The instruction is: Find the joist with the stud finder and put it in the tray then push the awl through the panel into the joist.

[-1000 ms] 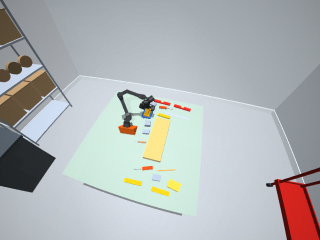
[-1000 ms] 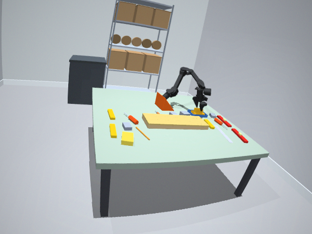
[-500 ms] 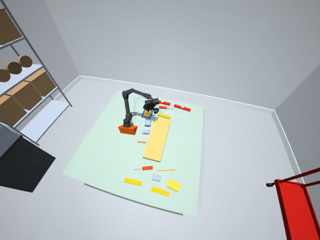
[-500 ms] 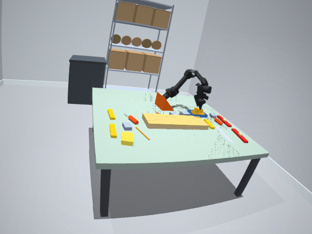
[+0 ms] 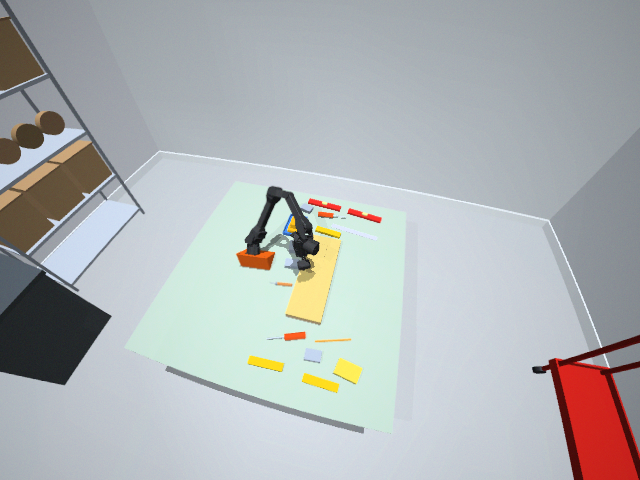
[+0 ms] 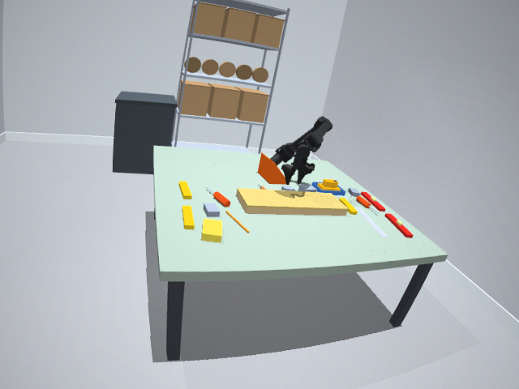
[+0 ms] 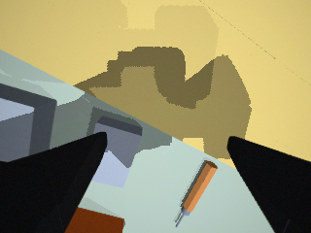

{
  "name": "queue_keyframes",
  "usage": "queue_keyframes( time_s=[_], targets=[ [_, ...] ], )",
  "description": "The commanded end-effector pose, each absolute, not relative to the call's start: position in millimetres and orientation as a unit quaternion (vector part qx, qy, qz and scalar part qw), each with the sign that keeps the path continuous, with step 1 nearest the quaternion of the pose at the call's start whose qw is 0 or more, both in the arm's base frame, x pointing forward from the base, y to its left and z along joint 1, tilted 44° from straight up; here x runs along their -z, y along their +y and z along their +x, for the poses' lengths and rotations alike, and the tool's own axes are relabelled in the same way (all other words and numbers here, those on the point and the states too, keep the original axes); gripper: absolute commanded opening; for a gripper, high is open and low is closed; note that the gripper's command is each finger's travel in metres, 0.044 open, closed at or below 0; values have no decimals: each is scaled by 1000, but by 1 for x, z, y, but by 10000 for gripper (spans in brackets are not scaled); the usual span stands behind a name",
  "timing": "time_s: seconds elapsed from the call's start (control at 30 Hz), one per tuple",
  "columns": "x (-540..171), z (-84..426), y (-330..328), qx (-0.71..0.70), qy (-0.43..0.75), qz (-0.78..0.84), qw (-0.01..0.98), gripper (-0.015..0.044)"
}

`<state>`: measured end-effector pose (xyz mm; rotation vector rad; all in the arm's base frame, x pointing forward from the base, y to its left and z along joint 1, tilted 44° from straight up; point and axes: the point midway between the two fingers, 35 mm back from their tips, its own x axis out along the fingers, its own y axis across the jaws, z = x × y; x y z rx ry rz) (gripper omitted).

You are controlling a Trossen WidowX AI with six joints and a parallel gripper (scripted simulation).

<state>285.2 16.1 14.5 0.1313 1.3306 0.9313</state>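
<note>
Lying beside the floor panel (image 5: 316, 289) (image 6: 293, 202) (image 7: 277, 29), the awl (image 5: 283, 284) (image 6: 262, 187) (image 7: 200, 186) is pointing away from it. Your gripper (image 5: 303, 265) (image 6: 294, 182) (image 7: 167, 140) is hovering near the panel's awl-side edge, jaws spread and grasping nothing. Beyond the panel's end, the stud finder (image 5: 292, 224) (image 6: 329, 183) is sitting in the blue tray (image 5: 285, 227) (image 6: 316, 186).

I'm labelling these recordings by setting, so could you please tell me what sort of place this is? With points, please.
Probably a workshop or storeroom: a shelf rack (image 5: 97, 149) (image 6: 276, 62) holds boxes, screwdrivers (image 5: 295, 336) (image 6: 220, 198) lie on the table (image 5: 206, 320) (image 6: 293, 251), and a red cart (image 5: 594, 413) stands nearby.
</note>
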Motion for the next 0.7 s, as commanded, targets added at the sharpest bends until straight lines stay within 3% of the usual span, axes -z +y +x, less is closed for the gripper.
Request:
queue_keyframes(
  time_s=[0.0,0.17,0.67],
  targets=[
    [33,266,-22,-374,645,114,656,440],
    [77,234,-52,-339,686,175,620,440],
    [78,243,-48,-339,685,175,620,440]
  ],
)
